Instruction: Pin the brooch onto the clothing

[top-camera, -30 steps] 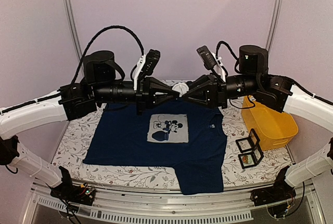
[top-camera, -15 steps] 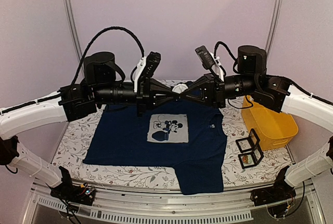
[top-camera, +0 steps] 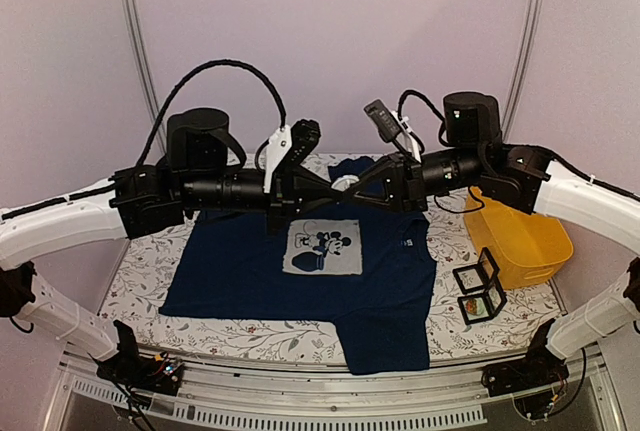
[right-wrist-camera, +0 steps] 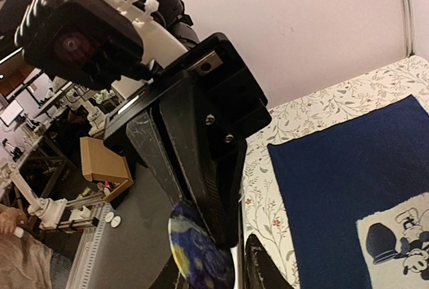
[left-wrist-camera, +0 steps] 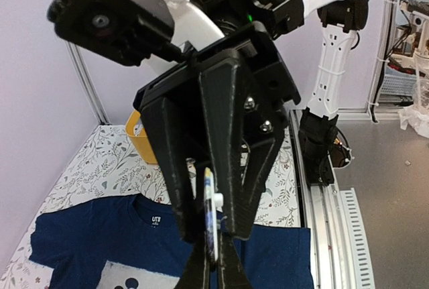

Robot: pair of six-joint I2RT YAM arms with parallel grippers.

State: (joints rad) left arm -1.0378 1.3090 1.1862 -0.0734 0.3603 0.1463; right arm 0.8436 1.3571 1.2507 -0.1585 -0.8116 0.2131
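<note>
Pinching the brooch (right-wrist-camera: 199, 257) in the left gripper (left-wrist-camera: 214, 263) at frame centre, right gripper's (top-camera: 353, 181) grip untellable. Likely readying it for pinning; next, lower carefully onto the navy T-shirt (top-camera: 240, 271) spread below.

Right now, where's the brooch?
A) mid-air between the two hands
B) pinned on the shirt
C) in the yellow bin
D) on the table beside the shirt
A: the brooch sits at the meeting fingertips of the left hand and right hand, raised above the shirt, not on it.
</note>
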